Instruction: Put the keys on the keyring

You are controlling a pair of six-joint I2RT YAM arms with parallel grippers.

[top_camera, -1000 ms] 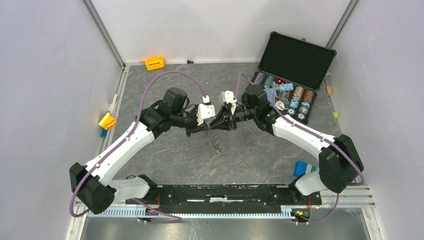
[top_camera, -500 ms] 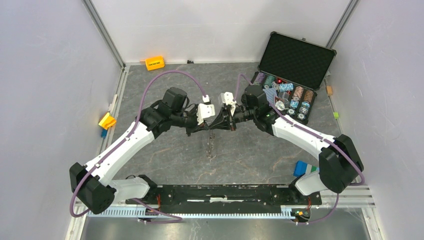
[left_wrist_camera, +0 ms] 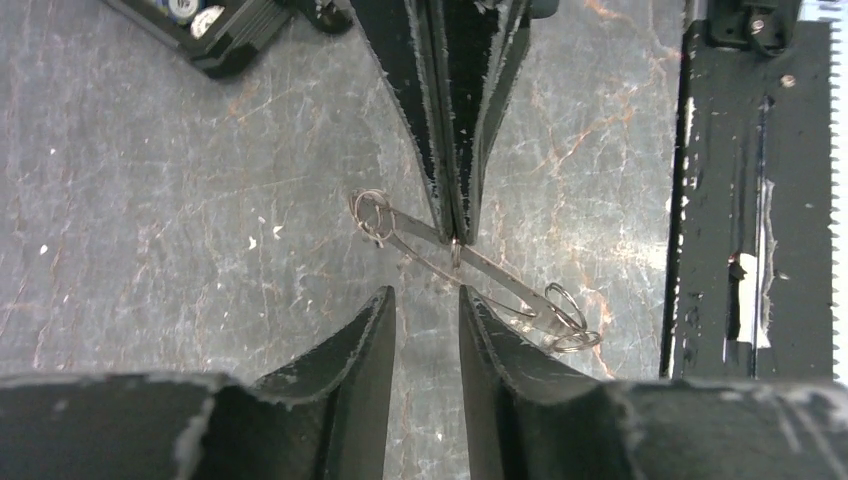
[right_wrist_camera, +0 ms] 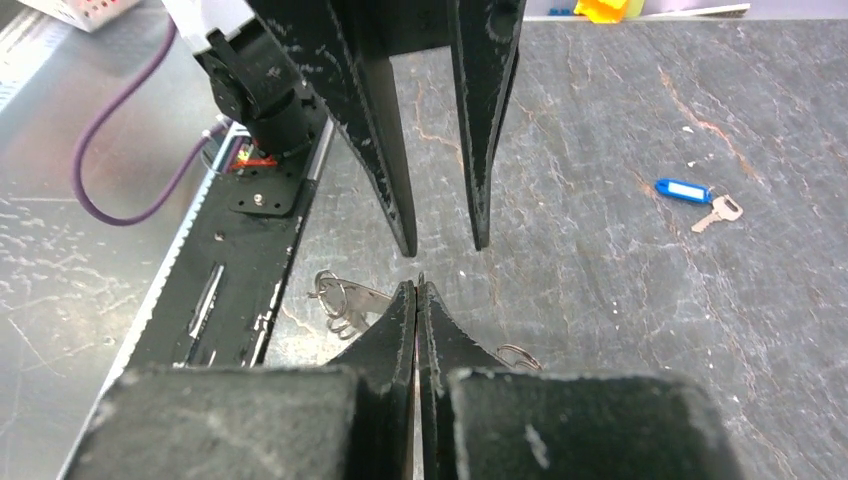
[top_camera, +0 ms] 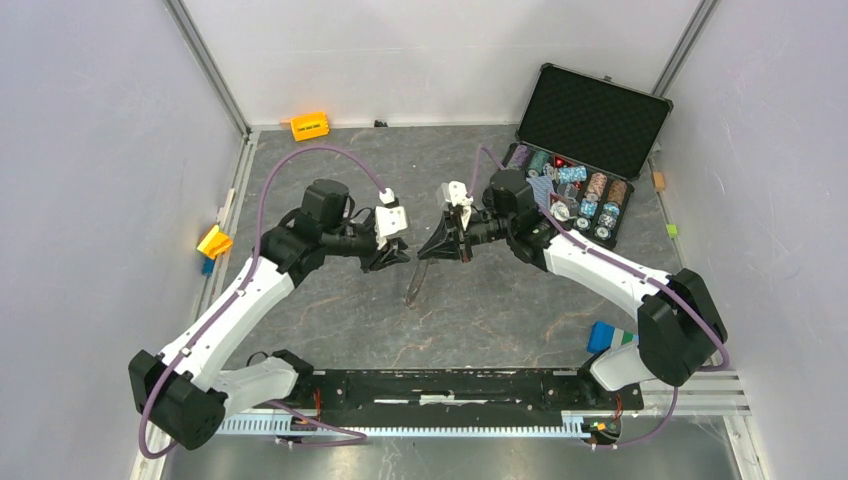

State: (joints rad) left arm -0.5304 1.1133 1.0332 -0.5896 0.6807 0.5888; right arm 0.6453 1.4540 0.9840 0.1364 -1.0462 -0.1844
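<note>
L arm backs off! Half a sec ago the left gripper (top_camera: 400,256) sits nose to nose w/ the right gripper (top_camera: 425,256) at mid-frame in the top view. Now it's slid toward the left of frame, w/ a clear gap btwn the two. Its fingers (left_wrist_camera: 372,335) are spread w/ nothing in them, just bare table (left_wrist_camera: 200,200) showing thru the gap. So the two-handed bit is paused, I'd say, and the right one carries the load alone.

Right fingers (left_wrist_camera: 440,150) are pressed tight, tips pinching the keyring (left_wrist_camera: 500,282) at about its middle. In the top view it hangs just below those tips, centre frame, and it's swung: a sec ago it slants down-right, now down-left.

The look of it is thin silvery metal seen edge-on, w/ small wire loops at both ends, upper left and lower right of the pinch in the left wrist view. Can't see any key on it.

One key (right_wrist_camera: 717,212) w/ a blue tag (right_wrist_camera: 682,188) lies flat on the table, right of frame in the right wrist view, well apart from the ring. By my read, task's not done.
</note>
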